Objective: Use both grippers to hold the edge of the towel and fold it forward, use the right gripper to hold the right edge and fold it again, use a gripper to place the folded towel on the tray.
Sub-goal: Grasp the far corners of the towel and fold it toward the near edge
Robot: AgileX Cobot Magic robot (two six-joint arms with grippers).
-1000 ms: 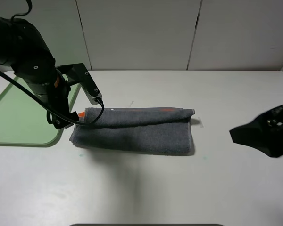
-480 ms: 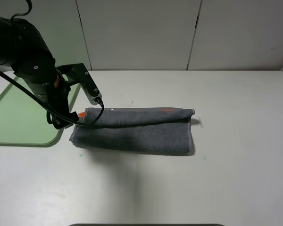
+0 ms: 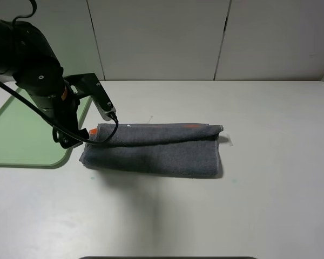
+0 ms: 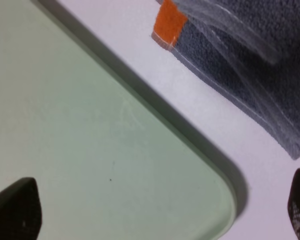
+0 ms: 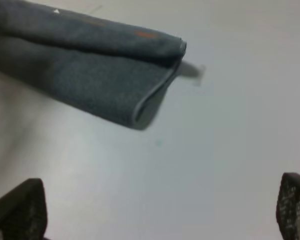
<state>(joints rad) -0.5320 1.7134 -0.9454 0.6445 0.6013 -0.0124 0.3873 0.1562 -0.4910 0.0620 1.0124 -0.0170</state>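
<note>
The towel (image 3: 154, 148), dark grey with a bit of orange at its edge, lies folded once into a long band in the middle of the table. The pale green tray (image 3: 21, 135) sits at the left. My left gripper (image 3: 71, 139) hangs over the tray's near right corner, just beside the towel's left end. In the left wrist view its fingertips (image 4: 15, 212) stand wide apart, open and empty, with the tray (image 4: 90, 130) and towel (image 4: 250, 75) below. The right gripper (image 5: 155, 215) is outside the high view; its wrist view shows it open, back from the towel's right end (image 5: 110, 85).
White wall panels (image 3: 162, 38) close off the back of the white table (image 3: 259, 205). A small pale scrap (image 3: 227, 140) lies by the towel's right end.
The right arm, at the right edge a second ago, has pulled back out of the high view. The left arm and the towel have not moved.
</note>
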